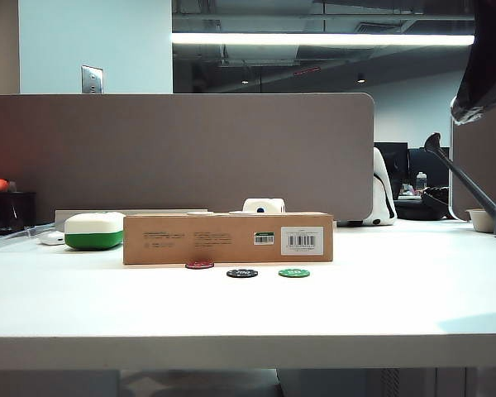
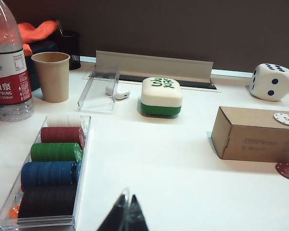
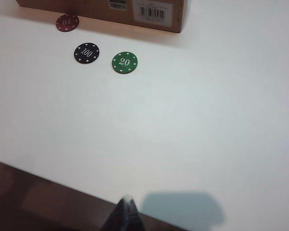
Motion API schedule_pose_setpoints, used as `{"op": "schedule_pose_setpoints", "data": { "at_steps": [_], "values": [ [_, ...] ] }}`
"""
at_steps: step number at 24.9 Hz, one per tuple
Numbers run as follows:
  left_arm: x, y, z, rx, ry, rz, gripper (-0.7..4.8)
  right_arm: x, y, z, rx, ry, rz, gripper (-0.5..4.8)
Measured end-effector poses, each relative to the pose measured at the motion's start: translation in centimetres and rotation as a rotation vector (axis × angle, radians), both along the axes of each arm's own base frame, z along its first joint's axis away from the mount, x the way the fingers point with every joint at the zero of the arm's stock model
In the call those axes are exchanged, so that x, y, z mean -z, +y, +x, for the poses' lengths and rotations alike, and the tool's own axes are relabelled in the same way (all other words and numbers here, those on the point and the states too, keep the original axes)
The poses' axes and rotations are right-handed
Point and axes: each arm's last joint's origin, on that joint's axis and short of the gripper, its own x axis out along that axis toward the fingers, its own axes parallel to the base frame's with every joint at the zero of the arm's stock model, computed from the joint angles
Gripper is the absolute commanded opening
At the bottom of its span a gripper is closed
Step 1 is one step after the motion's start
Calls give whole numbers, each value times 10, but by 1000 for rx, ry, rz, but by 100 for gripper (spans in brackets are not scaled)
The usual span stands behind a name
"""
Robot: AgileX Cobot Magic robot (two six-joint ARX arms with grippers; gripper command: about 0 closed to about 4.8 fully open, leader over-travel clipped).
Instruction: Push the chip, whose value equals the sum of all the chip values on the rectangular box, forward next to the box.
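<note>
The red chip already lies just beside the box, well ahead of the right gripper and off to the side of the left gripper, both clenched on nothing.

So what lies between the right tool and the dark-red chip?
The black chip and bare white table, per the right wrist view; the right tool is far from the dark-red chip.
</note>
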Motion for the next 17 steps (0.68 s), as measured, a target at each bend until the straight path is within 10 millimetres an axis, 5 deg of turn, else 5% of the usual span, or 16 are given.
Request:
{"op": "schedule_pose_setpoints", "data": {
  "at_steps": [17],
  "values": [
    [0,0,0,0,5,19,-5,0,0,0,0,0,0,-4]
  ]
}}
